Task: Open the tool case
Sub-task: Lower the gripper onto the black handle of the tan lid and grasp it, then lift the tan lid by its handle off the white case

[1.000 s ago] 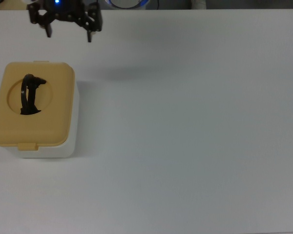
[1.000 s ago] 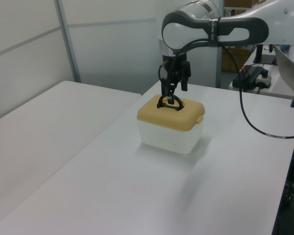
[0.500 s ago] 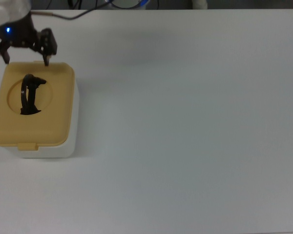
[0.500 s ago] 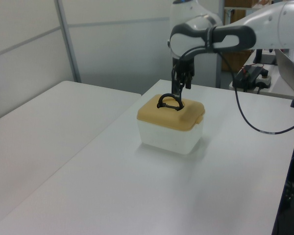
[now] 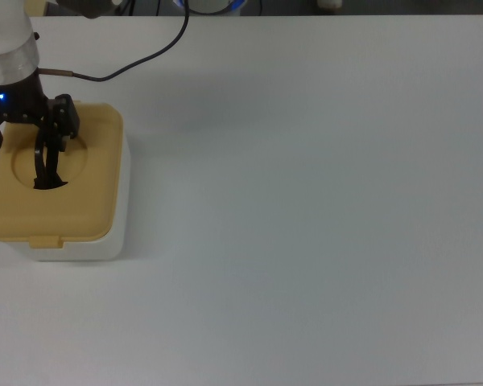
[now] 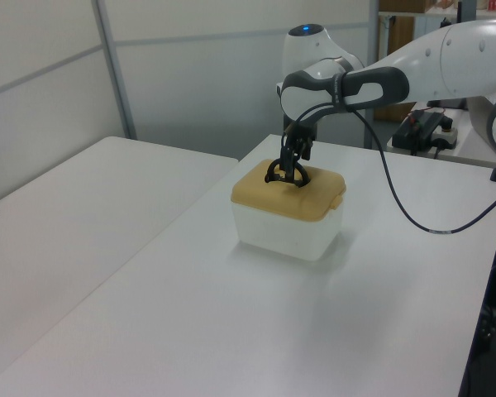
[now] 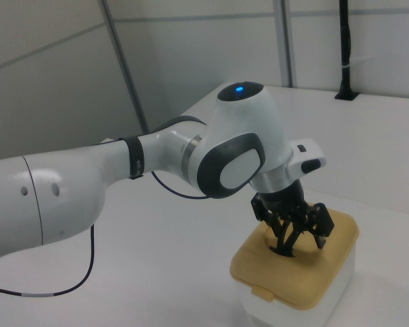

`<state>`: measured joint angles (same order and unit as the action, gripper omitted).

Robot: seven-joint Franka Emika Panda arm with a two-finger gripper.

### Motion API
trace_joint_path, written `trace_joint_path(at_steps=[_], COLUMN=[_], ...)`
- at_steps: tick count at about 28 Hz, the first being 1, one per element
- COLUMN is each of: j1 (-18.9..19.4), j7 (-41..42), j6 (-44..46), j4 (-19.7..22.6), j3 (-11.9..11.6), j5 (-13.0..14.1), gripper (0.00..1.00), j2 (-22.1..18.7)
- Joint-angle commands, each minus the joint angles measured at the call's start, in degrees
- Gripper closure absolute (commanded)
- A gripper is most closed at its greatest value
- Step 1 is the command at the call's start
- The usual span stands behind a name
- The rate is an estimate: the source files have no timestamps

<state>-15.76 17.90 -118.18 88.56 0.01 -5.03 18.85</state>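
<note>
Since the earlier frames, the gripper (image 5: 28, 129) has been brought from beyond the case's far edge to a spot over the lid (image 5: 97, 201), at the round recess (image 5: 20, 165) where the black handle (image 5: 47, 157) stands upright. Its fingers are spread apart, one on each side of the handle's upper end, and nothing is clamped between them; whether the handle is touched cannot be told. The case (image 6: 288, 213) is seen unmoved, closed, with the tan lid seated on the cream-white tub (image 6: 281, 233). It is placed on the white table (image 5: 322, 209), near the top view's left edge, and a small latch tab (image 5: 46, 240) is shown on the lid's near edge in the top view. In the left view the gripper (image 6: 294, 162) is lowered from the bent white arm (image 6: 413, 70) onto the handle (image 6: 283, 173), and a black cable (image 6: 413, 211) is hung in a loop from the arm toward the left view's right. In the right view the gripper (image 7: 294, 231) is seen with its black fingers (image 7: 322, 228) splayed over the recess, the arm (image 7: 191, 160) reaching in from the right view's left, a blue light (image 7: 239, 88) lit on its wrist housing. The case (image 7: 327, 272) is cut off by the right view's lower edge.
</note>
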Motion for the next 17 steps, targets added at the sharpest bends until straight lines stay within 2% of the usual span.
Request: trace_joint_path(at_steps=[1,3,4,5,8,9,12,13,14,16,17], j1=[0.0,0.0,0.0,0.2,0.2,0.2,0.3,0.4,0.3,0.3,0.4], j7=[0.6,0.6,0.6,0.5,-0.8,-1.6,-2.1,-2.8,-3.3,-4.7,-5.5], j6=[-0.1,0.0,0.0,0.2,0.4,0.5,1.4,2.3,2.7,3.1,3.2], j4=[-0.6,-0.6,-0.6,-0.6,-0.6,-0.6,-0.6,-0.6,-0.6,-0.6,-0.6], j3=[0.3,0.4,0.5,0.6,0.6,0.6,0.6,0.6,0.6,0.6,0.6], j5=[1.0,1.2,1.3,2.0,4.2,5.5,6.1,6.2,6.2,6.2,6.2], gripper=[0.06,0.10,0.16,0.26,0.43,0.55,0.71,0.84,0.91,1.00,1.00], j2=[-0.5,-0.7,-0.7,-1.0,-1.5,-1.9,-2.2,-2.4,-2.5,-2.7,-2.7])
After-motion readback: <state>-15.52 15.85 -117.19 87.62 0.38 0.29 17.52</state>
